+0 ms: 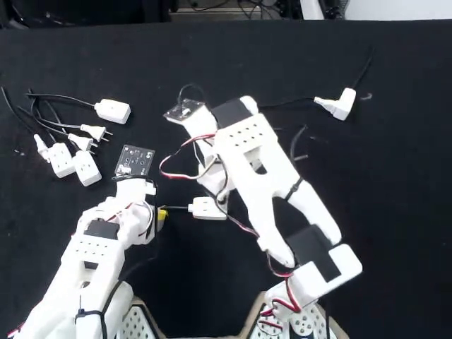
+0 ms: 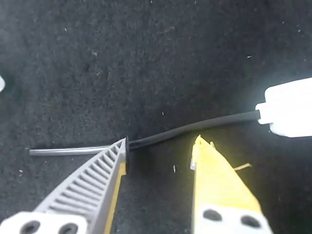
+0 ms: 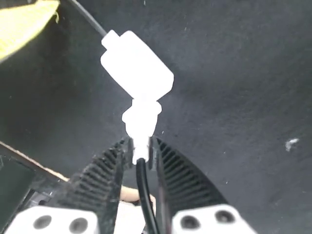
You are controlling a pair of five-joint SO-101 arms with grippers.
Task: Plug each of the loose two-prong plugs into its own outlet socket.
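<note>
White plastic two-prong plug (image 3: 141, 119) sat clamped in my right gripper (image 3: 140, 146), left gripper (image 2: 158, 146) apart; unheld, the white socket block (image 3: 139, 68) might slide.

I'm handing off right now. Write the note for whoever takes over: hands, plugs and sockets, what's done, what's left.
Left hand: open, fingertips spaced along the black cord of the centre socket.
Right hand: shut on a plug that meets that socket at an angle; full seating cannot be told.
Elsewhere: loose plugs and sockets grouped at the table's left in the high view, an angled plug upper right.
Done: none confirmed. Left: seat this plug, then pair the rest.
</note>
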